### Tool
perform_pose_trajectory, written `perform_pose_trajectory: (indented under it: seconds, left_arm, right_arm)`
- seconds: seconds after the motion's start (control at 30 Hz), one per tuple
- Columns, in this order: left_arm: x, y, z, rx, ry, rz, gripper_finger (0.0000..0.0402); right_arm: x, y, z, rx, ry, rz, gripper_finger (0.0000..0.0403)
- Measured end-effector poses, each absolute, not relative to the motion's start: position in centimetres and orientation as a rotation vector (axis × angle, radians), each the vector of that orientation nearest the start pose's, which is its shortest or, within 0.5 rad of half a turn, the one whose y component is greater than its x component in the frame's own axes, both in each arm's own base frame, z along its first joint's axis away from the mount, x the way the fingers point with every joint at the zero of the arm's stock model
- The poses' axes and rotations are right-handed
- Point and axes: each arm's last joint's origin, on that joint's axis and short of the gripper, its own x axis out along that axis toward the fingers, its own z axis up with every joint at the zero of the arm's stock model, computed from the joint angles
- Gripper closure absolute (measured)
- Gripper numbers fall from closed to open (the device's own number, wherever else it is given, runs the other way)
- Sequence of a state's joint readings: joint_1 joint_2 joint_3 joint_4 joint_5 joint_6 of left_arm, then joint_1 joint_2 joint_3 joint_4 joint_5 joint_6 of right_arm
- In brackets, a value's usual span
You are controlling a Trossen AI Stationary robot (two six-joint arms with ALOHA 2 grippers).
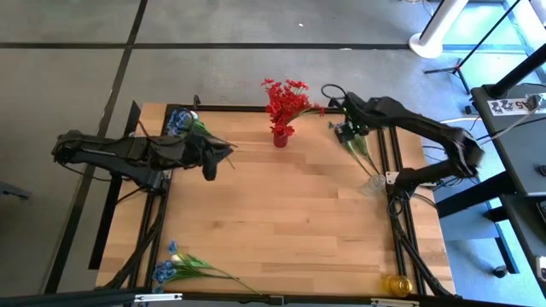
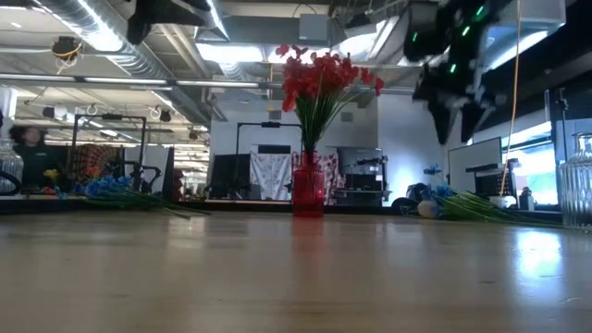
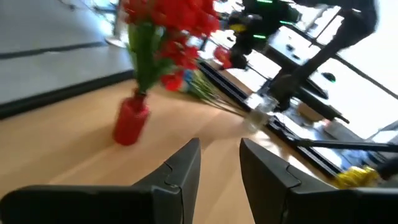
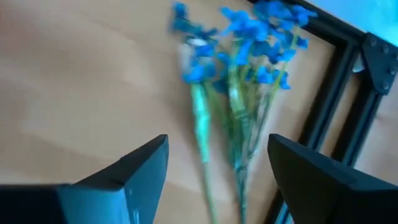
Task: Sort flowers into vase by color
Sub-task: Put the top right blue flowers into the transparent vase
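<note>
Two arms reach in from the frame's sides: my left gripper (image 1: 210, 167) hovers left of centre, fingers narrowly parted and empty. My right gripper (image 1: 348, 130) hangs upper right, fingers spread wide above blue flowers (image 4: 239, 74). Red flowers (image 1: 286, 101) stand in the red vase (image 1: 280, 138), top centre.

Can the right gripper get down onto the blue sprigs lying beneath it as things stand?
Probably yes. The right gripper hangs above the blue sprigs with its jaws wide open and empty, and the wrist view shows nothing between them. The black frame rail beside the stems could crowd one finger.
</note>
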State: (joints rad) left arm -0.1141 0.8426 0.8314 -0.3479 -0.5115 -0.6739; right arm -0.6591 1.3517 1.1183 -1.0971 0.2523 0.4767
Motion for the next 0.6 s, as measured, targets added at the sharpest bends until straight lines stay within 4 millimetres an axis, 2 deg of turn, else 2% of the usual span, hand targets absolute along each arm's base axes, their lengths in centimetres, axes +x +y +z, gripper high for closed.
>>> perform_pose_trajectory:
  seconds: [0.13, 0.3, 0.47, 0.6]
  left_arm:
    - [18.4, -1.2, 32.0, -0.538, 0.233, 0.47, 0.0293]
    - [18.4, -1.7, 32.0, -0.539, 0.239, 0.455, 0.0293]
    - [18.3, -1.5, 32.1, -0.535, 0.21, 0.51, 0.0293]
    - [18.2, -1.4, 32.1, -0.503, 0.198, 0.546, 0.0293]
  right_arm:
    - [18.2, -18.8, 23.6, 0.728, 1.284, -1.105, 0.0145]
    - [17.8, -21.8, 20.2, 0.81, 1.369, -1.082, 0.0159]
    - [17.6, -23.5, 17.9, 0.861, 1.406, -1.09, 0.0175]
    - [17.4, -23.8, 17.4, 0.81, 1.45, -1.142, 0.0204]
